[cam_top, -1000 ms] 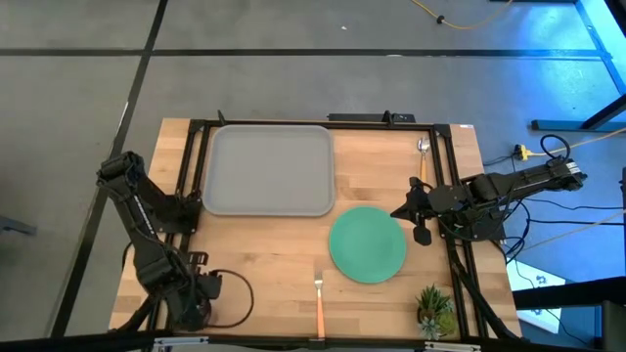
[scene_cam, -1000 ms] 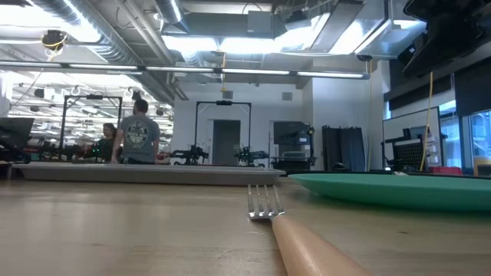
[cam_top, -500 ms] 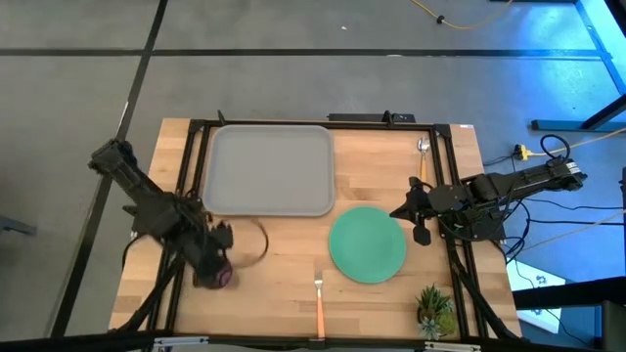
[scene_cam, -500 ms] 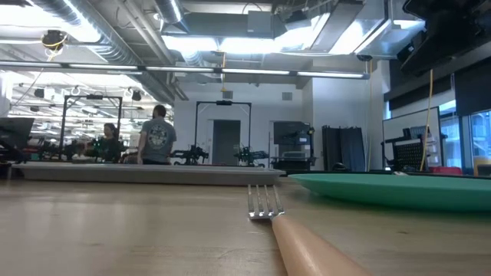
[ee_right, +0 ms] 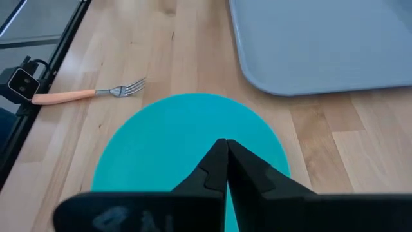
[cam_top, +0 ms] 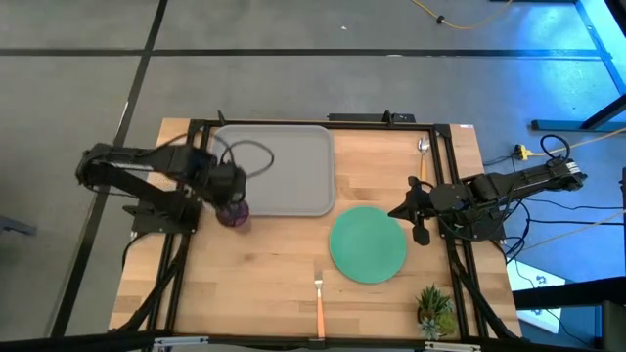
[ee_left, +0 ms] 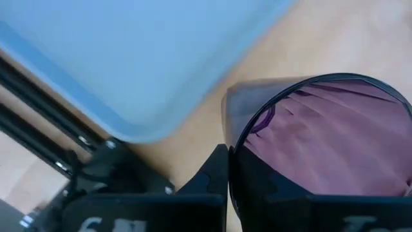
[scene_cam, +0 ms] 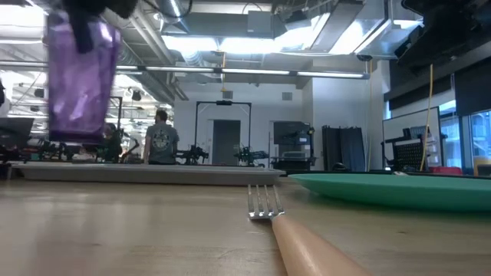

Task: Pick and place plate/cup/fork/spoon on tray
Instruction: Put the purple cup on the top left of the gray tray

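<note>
The left gripper (cam_top: 228,198) is clamped on the cup (cam_top: 233,213), holding it clear of the table by the tray (cam_top: 293,161) corner, likely for placing; the right gripper (ee_right: 225,149), fingers together, waits over the plate (cam_top: 367,244)

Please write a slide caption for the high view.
Left tool carries the purple cup toward the grey tray; plate waits.

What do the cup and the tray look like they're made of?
The cup: likely thin plastic, glossy; it is translucent purple, with the room's lights showing through. The tray: probably moulded plastic, matte; uniform grey, rounded corners, low rim, no glare.
</note>
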Controlling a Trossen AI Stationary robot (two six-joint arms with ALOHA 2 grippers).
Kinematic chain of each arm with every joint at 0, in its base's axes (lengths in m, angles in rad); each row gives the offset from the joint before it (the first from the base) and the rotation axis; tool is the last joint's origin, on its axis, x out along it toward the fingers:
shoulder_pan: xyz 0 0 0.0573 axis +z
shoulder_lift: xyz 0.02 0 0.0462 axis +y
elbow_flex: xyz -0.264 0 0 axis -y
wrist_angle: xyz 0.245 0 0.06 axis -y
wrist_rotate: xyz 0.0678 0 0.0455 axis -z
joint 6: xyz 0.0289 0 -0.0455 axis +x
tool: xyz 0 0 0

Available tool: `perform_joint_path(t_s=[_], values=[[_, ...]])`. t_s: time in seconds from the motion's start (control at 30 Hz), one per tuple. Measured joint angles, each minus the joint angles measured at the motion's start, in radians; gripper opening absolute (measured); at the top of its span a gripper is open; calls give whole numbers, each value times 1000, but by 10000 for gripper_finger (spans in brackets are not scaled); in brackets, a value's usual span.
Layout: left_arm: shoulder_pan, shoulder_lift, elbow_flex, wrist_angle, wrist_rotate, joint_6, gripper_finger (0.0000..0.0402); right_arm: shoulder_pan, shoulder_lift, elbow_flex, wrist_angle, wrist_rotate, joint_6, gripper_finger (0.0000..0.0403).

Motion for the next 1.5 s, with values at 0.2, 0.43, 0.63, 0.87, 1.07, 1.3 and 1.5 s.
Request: perform_joint_path(t_s=[0.2,0.43,0.63,0.87,1.07,1.3,1.5], values=[[262,0,0,1,-52,175,2,0,0,0,2,0,-1,14],[562,25,0,86,-123,348,2,0,0,0,2,0,0,14],[772,103,1,195,-123,470,2,0,0,0,2,0,-1,14],[928,216,1,235,-109,599,2,0,0,0,2,0,0,14],[1003,254,1,301,-112,658,2,0,0,0,2,1,0,14],[1054,268,2,309,-115,688,2,0,0,0,2,1,1,14],[1068,274,3,309,-119,746,8,0,0,0,2,1,1,14]])
